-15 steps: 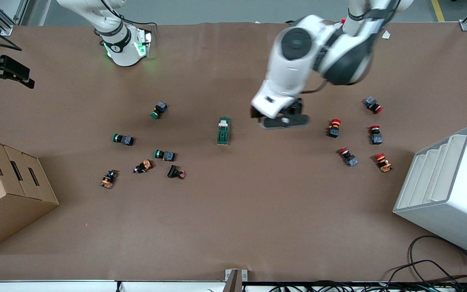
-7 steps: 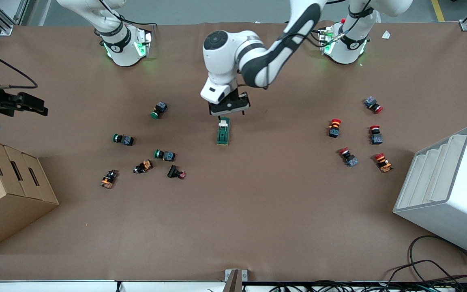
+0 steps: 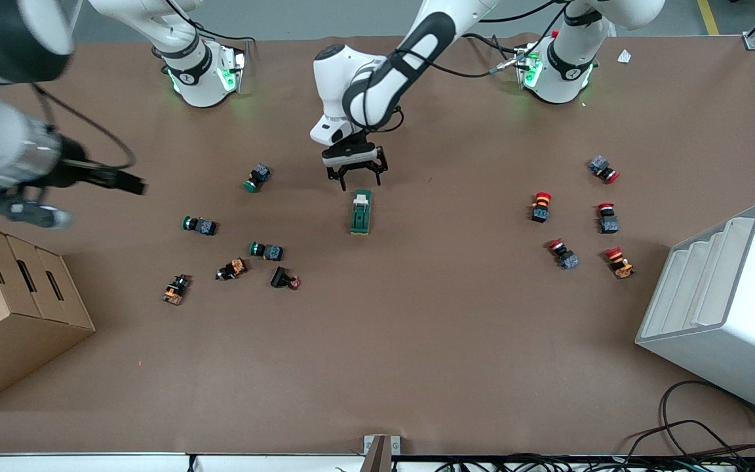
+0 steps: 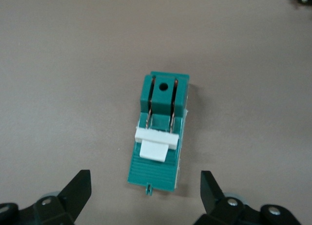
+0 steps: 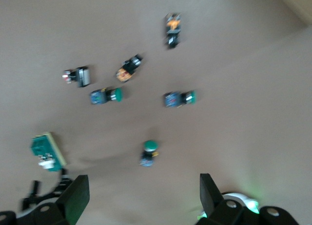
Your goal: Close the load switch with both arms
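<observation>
The load switch (image 3: 361,212), a dark green block with a white lever (image 3: 362,195) at one end, lies flat mid-table. My left gripper (image 3: 356,178) is open and empty, low over the table just off the switch's lever end, not touching it. In the left wrist view the switch (image 4: 161,113) and its white lever (image 4: 157,144) lie between and ahead of my open left gripper (image 4: 145,181). My right gripper (image 3: 122,182) is open and empty, high over the right arm's end of the table. In the right wrist view it (image 5: 141,191) is wide open; the switch (image 5: 47,151) is far off.
Green-capped push buttons (image 3: 199,225) and other small buttons lie toward the right arm's end, and red-capped ones (image 3: 540,206) toward the left arm's end. A cardboard box (image 3: 10,308) and a white stepped rack (image 3: 725,308) stand at the two table ends.
My left arm has swung from over the red buttons' side to the switch's lever end and come down low. My right arm has swung in over the table's end, toward the buttons.
</observation>
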